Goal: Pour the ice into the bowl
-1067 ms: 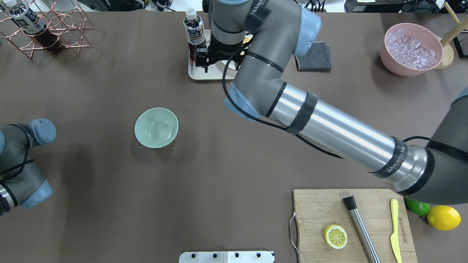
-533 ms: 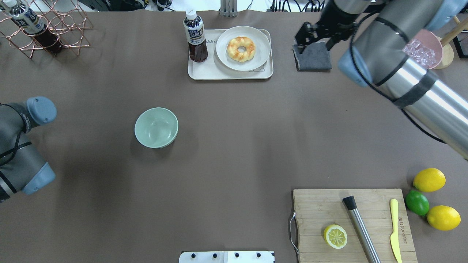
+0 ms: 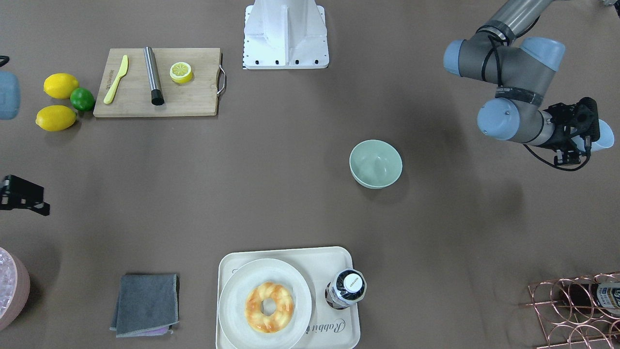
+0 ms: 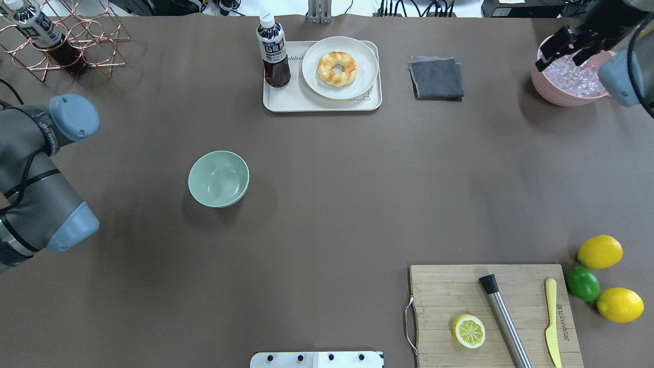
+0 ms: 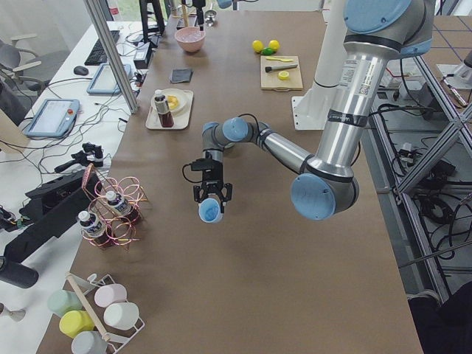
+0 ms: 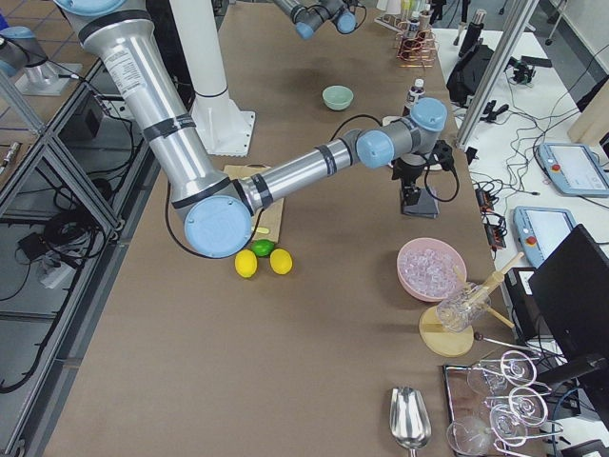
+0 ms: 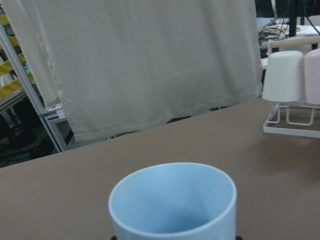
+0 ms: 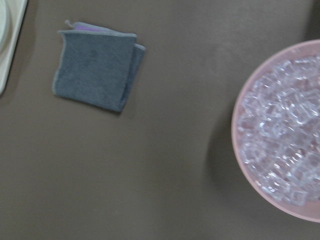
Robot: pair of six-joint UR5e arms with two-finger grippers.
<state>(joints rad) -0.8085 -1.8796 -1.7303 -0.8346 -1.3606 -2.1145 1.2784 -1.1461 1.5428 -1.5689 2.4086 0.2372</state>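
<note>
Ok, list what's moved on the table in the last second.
The right gripper swung from over the tray, past the grey cloth, out to above the pink tub. The left arm shifted its elbow toward the table's far side. No grasp or release shows. The bowl, cloth, tray and cutting board stayed put.

Legible markings:

- Tray (image 3: 339, 325): script word "Rabbit" printed on its floor, beside the bottle.
- Bottle (image 4: 272, 51): label bears bold East Asian characters, not decipherable.
- Cutting board (image 4: 449, 291): short line of lettering beside the yellow knife (image 4: 552, 317), too small to read reliably.
</note>
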